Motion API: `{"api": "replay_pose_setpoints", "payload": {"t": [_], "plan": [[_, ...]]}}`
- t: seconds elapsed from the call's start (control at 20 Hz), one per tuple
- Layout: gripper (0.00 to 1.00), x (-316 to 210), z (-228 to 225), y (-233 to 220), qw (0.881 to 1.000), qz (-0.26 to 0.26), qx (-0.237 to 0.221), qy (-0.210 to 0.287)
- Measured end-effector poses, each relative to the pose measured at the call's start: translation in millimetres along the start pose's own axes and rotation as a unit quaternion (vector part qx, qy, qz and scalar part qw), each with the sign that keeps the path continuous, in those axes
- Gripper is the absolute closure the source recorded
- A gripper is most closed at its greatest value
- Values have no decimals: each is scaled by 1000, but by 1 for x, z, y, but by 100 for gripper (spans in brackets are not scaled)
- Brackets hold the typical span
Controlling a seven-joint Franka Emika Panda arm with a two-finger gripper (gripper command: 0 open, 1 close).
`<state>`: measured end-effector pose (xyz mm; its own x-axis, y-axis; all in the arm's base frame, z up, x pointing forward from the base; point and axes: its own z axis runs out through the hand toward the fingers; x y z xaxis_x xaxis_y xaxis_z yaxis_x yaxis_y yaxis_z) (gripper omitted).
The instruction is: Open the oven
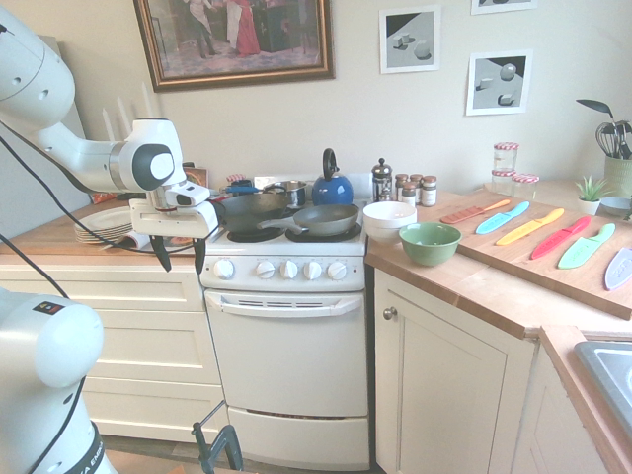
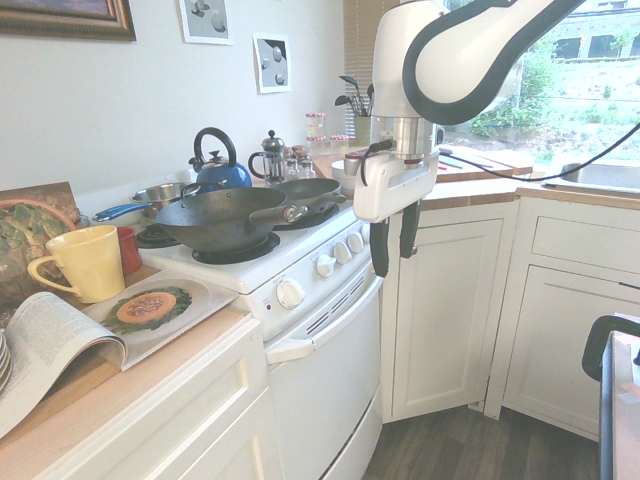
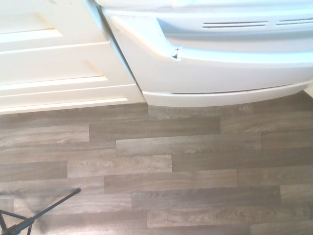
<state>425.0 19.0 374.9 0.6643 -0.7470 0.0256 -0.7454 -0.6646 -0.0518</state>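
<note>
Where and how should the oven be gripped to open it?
Best by the wide bar handle across the top of the oven door, coming from the front. The bar stands off the door and runs sideways, so the gripper would probably do well with one finger above and one behind or below it.

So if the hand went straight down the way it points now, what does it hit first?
Probably the floor: the hand looks to be out in front of the oven handle, though the gap to it is hard to judge.
</note>
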Motion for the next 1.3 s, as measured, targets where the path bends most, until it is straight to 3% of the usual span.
{"api": "replay_pose_setpoints", "payload": {"t": [0.2, 0.45, 0.6, 0.9, 1.3], "plan": [[0, 2, 13, 7, 1000, 7, -10, -13], [0, -8, 83, 26, 995, 37, -79, -55], [0, -2, 115, 22, 996, 74, -52, -16], [0, 25, 167, 23, 994, 92, -12, 60], [0, 107, 159, -21, 988, 113, 7, 109]]}}
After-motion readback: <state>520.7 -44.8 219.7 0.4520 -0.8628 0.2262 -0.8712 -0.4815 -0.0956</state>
